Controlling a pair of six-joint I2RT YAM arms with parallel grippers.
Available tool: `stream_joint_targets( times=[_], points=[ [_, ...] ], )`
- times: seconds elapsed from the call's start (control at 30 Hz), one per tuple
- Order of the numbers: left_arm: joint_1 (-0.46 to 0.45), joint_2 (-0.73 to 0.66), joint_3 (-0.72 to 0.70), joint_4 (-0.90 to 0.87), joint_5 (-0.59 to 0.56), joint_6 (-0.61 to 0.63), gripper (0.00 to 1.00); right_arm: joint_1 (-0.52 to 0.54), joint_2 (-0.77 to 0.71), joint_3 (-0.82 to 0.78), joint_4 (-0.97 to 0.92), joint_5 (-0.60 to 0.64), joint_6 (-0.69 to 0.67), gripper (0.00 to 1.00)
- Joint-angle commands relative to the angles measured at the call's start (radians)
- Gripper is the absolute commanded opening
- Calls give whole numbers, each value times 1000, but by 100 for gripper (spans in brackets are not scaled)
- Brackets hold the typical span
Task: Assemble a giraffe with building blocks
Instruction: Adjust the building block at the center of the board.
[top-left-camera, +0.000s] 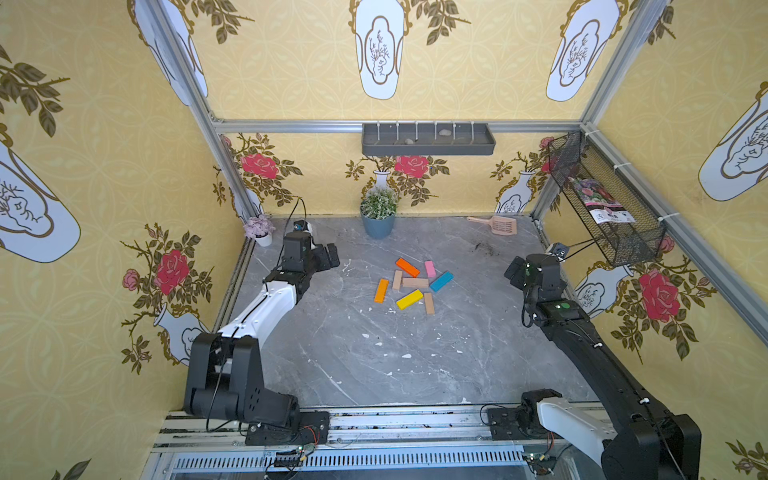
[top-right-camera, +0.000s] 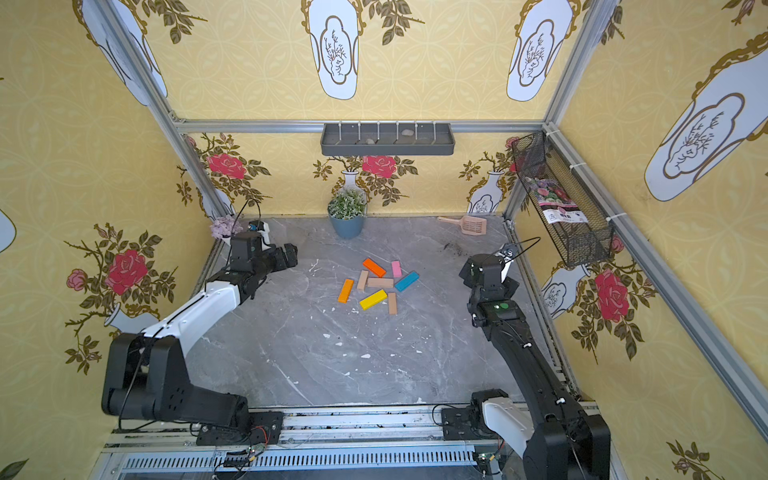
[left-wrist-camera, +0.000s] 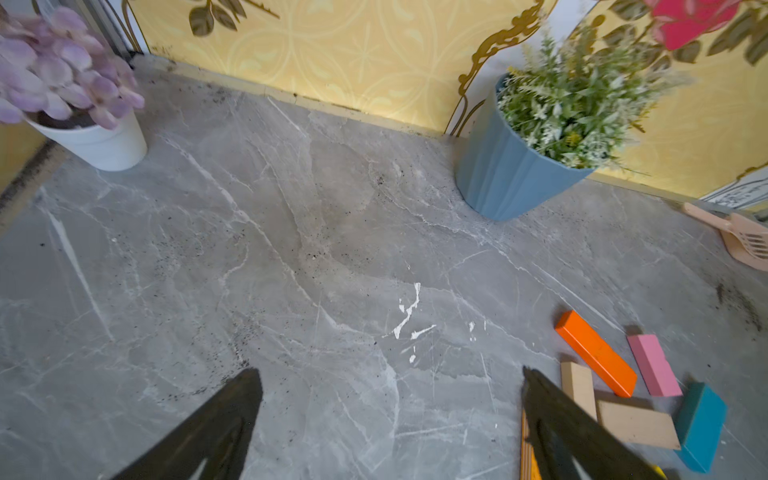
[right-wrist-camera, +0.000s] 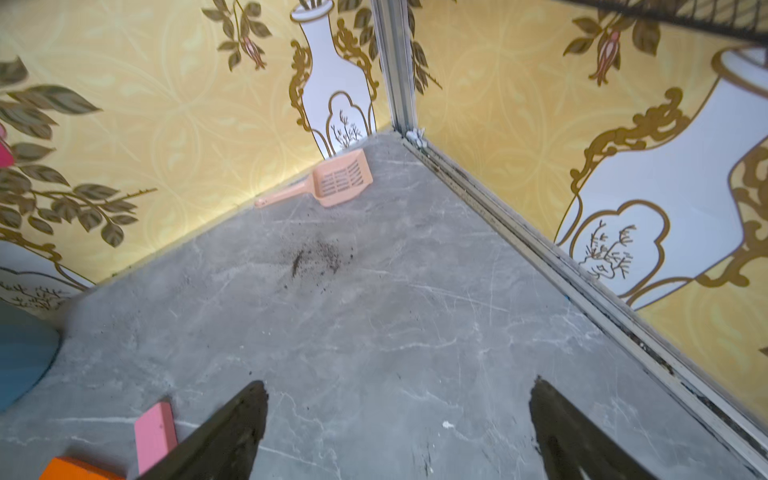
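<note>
while both arms hang off to either side of the pile, step in hand: choosing and lifting a first block, as i judge it; no giraffe is laid out, not one piece of it.
left gripper (top-left-camera: 331, 255): jaws spread wide with nothing between them, poised near the white flower pot (top-left-camera: 263, 239); its wrist view shows bare marble between the fingers.
right gripper (top-left-camera: 514, 272): just as wide and empty, well apart from the pile on the opposite side.
building blocks (top-left-camera: 409, 299): eight, lying flat in a loose cluster mid-table on the grey marble tabletop (top-left-camera: 374, 365).
crowded ones: the middle tan block (top-right-camera: 380, 283) has another tan block (top-left-camera: 397, 280) at one end and the blue block (top-left-camera: 441, 281) at the other; the upper orange block (top-left-camera: 407, 267) lies just beside both tan ones.
free ones: the outer orange block (top-left-camera: 381, 290) and the pink block (top-left-camera: 429, 269) lie clear of their neighbours.
approach: i'd take an outlier first, turn the wrist so the jaws close across the narrow width, and come straight down.
depth: the blocks are thin, so the fingertips likely need to reach almost to the marble.
building spot: the open marble in front of the pile looks roomy, away from the peach scoop (top-left-camera: 496, 224) and the blue plant pot (top-left-camera: 378, 226).
risk: a slanted descent could nudge a neighbour and skew the pick.
</note>
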Motion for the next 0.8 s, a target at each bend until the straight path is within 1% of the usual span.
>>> stream_joint_targets(
  times=[0.0,0.03,0.07,0.1,0.17,0.23,0.27,0.3,0.33,0.43,0.5,0.53,0.57,0.63,0.7,0.73,0.77],
  points=[
    [-71,28,-17,37,-46,-9,99,2,-30,-34,20,-32,33,98],
    [-114,19,-36,84,-115,14,99,2,-34,-37,28,-49,30,97],
    [-153,16,-33,98,-189,31,99,3,-37,-38,29,-65,31,98],
    [-174,25,-10,87,-232,35,99,2,-39,-40,25,-72,39,98],
    [-187,55,36,52,-247,22,99,3,-37,-49,7,-56,73,98],
    [-205,89,76,38,-240,5,99,5,-30,-87,-10,45,159,97],
    [-223,98,78,59,-241,29,99,4,-24,-115,0,97,202,97],
    [-249,107,78,85,-254,66,99,6,-15,-153,32,133,213,97],
    [-297,116,82,98,-292,97,99,5,-5,-185,65,151,213,97],
    [-358,164,135,74,-395,135,99,11,12,-229,109,139,226,97],
    [-364,209,200,1,-435,99,99,19,11,-240,116,88,218,98],
    [-361,234,234,-32,-427,75,99,21,6,-237,109,72,221,98],
    [-353,264,273,-69,-381,62,99,30,-2,-238,110,66,220,97],
    [-332,323,357,-137,-305,-8,99,58,-19,-268,156,62,204,98],
    [-304,392,454,-217,-257,-109,99,68,-29,-285,188,42,187,98],
    [-291,424,496,-244,-173,-109,99,72,-29,-286,190,39,187,97],
    [-285,445,515,-242,-115,-109,99,73,-25,-284,190,39,185,98]
  ],
)
